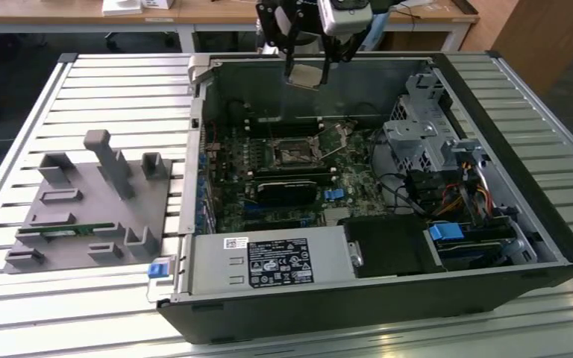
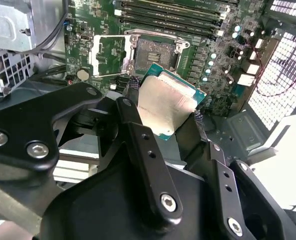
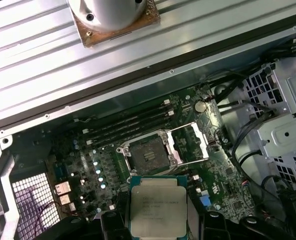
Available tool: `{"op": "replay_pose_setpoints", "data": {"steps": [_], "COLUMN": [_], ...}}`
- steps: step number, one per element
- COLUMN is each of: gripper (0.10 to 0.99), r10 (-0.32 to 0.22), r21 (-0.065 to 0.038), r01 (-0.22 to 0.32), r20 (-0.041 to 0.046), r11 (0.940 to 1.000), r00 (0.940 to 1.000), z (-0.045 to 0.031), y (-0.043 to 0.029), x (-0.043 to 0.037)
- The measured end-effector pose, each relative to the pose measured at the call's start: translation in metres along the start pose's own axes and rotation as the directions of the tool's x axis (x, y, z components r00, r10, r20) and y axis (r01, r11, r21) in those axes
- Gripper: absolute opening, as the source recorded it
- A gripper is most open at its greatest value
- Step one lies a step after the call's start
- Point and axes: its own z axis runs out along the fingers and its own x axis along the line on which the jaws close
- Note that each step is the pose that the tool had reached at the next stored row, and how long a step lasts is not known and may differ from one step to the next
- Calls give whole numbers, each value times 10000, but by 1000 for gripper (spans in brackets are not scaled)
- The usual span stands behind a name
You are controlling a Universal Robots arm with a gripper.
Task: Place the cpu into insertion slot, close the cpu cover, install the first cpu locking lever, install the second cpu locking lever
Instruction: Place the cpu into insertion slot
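Slatted aluminium table (image 1: 87, 89) in front of a wooden desk (image 1: 217, 11) carries, in the exterior view, a large black tower computer case (image 1: 525, 224) lying on its side with the side panel off. On the exterior view's left of the case, a grey plastic fixture block (image 1: 77, 216) with upright posts rests on the same table. Inside the case lie a green motherboard (image 1: 266, 194) and, nearer the camera, a grey metal power supply (image 1: 266, 261) bearing a black label. The black two-fingered gripper (image 1: 307, 71) hangs above the far edge of the case. Its jaws are closed on the cpu (image 2: 165, 107), a flat square chip with a dull silver-grey metal top and a green rim; in the second wrist view the black fingers (image 2: 138, 130) press opposite edges of the chip, which is tilted. The cpu cover (image 3: 190, 142), a thin silvery metal frame with a square window, is swung open just beside the insertion slot (image 3: 148, 154), a small square black socket with a metal border next to the long memory slots (image 3: 128, 127). The socket's dark centre is exposed, and the cpu is held in the air, well apart from it, in both wrist views.
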Motion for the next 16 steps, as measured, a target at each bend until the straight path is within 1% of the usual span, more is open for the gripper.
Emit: {"op": "replay_pose_setpoints", "data": {"steps": [7, 16], "gripper": [541, 541], "r10": [440, 934], "r21": [-9, -22], "r01": [-440, -934], "r20": [39, 83], "r11": [9990, 9956], "r00": [9990, 9956], "z": [0, 0], "y": [-1, -2], "x": [1, 4]}}
